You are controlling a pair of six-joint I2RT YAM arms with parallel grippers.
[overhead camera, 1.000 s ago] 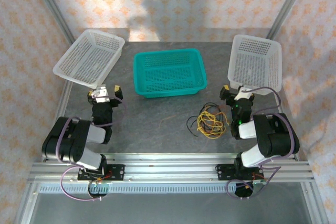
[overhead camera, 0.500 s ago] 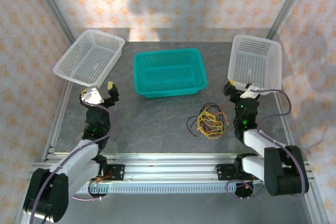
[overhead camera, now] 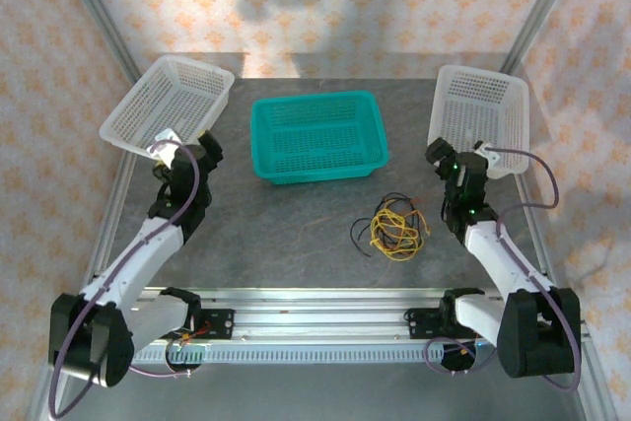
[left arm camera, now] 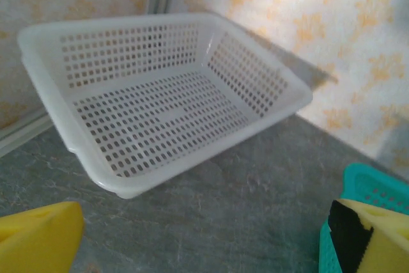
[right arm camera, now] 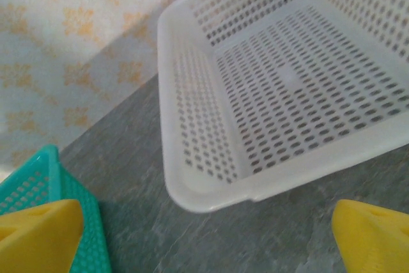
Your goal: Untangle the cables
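Grey mottled table (overhead camera: pixel 286 229), matte top. Left white basket (overhead camera: pixel 163 110) sits just beyond the left gripper (overhead camera: pixel 197 151). Right white basket (overhead camera: pixel 480 120) sits just beyond the right gripper (overhead camera: pixel 458 157). Teal basket (overhead camera: pixel 317 102) stands between the two grippers, slightly farther back. Tangled cables (overhead camera: pixel 394 227) lie flat on the table, near the right gripper, to its inner side and toward the arm bases.

You've got cables (overhead camera: pixel 394 227): bright yellow, black, brownish-orange strands mixed. Middle basket (overhead camera: pixel 315 99) teal. Left basket (overhead camera: pixel 192 62), right basket (overhead camera: pixel 481 73) white, grid-hole pattern. Table (overhead camera: pixel 286 229) mottled dark grey. Wall (overhead camera: pixel 394 7) pale pink, orange floral repeat. Left gripper (left arm camera: pixel 204 238): fingertips (left arm camera: pixel 39 233) yellow, one with black patch. Right gripper (right arm camera: pixel 204 234): fingertips (right arm camera: pixel 38 229) plain yellow. Left arm (overhead camera: pixel 138 253), right arm (overhead camera: pixel 503 258) white and black.
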